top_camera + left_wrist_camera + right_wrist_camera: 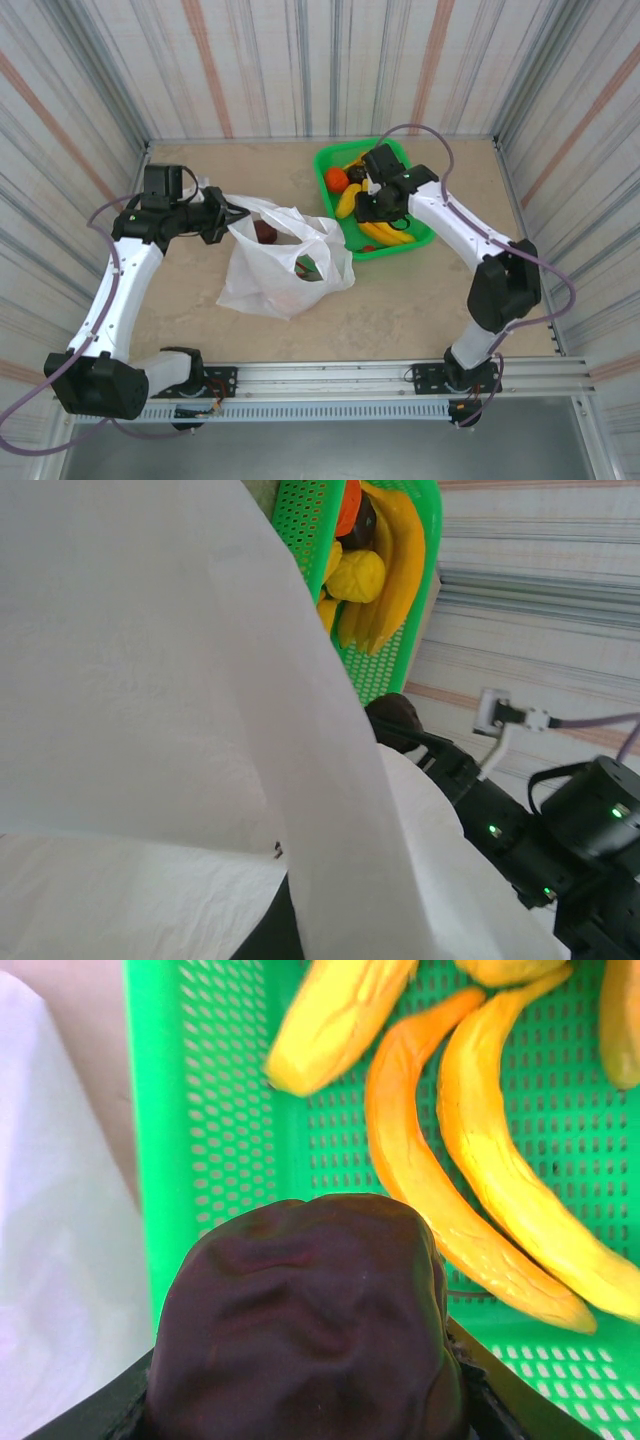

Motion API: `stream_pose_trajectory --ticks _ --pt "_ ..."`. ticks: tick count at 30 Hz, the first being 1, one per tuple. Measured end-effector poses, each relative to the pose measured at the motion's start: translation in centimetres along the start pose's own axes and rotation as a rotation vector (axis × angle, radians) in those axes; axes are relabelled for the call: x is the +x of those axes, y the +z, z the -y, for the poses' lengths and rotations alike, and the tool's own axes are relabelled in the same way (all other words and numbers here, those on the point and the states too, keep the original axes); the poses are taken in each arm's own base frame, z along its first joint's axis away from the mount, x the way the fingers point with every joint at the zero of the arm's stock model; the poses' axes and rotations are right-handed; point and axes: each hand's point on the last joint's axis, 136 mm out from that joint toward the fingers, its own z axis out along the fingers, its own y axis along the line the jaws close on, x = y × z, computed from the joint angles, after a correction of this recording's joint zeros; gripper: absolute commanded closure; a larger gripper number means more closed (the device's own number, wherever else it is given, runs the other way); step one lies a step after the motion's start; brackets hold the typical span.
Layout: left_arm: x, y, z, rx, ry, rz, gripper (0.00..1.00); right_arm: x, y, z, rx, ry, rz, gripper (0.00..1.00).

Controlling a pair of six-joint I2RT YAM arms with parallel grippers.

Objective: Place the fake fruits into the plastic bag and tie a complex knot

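Top external, left arm: it rises from its base at the near edge up the left side of the table (420, 300), with the wrist turned right toward the middle.
Left gripper (222, 212): clamped on a handle strip of the plastic bag (270, 285) and holding that side raised; the film covers most of the fingers in the left wrist view.
Plastic bag: sits on the table between the two arms, just left of the green basket (425, 238), with its mouth facing up and toward the far side.
Bagged maroon fruit (265, 232): lies inside the bag's mouth, near the left gripper.
Right arm: the elbow is bent at the right side of the table and the forearm reaches back and left over the basket.
Right gripper (372, 205): closed around the held maroon fruit (305, 1330); the right wrist view shows a dark finger on each side of it.
Held maroon fruit: above the basket's left part, close to the wall nearest the bag, and not inside the bag.
Bananas (500, 1180): lie on the basket floor below and to the right of the held fruit.
Orange fruit (336, 179): at the basket's far left corner, apart from the right gripper.
Left wrist view: white film drapes across the lens, and past it the right gripper carries the maroon fruit beside the basket's near end.
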Motion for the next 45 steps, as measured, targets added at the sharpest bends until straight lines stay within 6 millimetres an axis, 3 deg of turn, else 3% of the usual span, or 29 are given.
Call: stream_pose_trajectory --ticks 6,14,28,34,45 --pt "0.1 0.0 0.0 0.004 0.0 -0.006 0.95 -1.2 -4.5 -0.3 -0.033 -0.007 0.11 0.52" --pt "0.2 0.3 -0.3 0.003 -0.005 -0.015 0.95 -1.6 -8.7 -0.5 -0.065 -0.008 0.205 0.53" --pt "0.2 0.6 -0.6 0.003 -0.006 -0.016 0.95 -1.6 -12.8 -1.7 -0.133 -0.026 0.279 0.53" --pt "0.2 0.6 -0.6 0.003 -0.006 -0.016 0.95 -1.8 -14.7 -4.5 -0.194 -0.077 0.314 0.53" --pt "0.2 0.6 -0.6 0.004 -0.005 -0.016 0.95 -0.1 -18.3 -13.9 -0.46 -0.247 0.337 0.53"
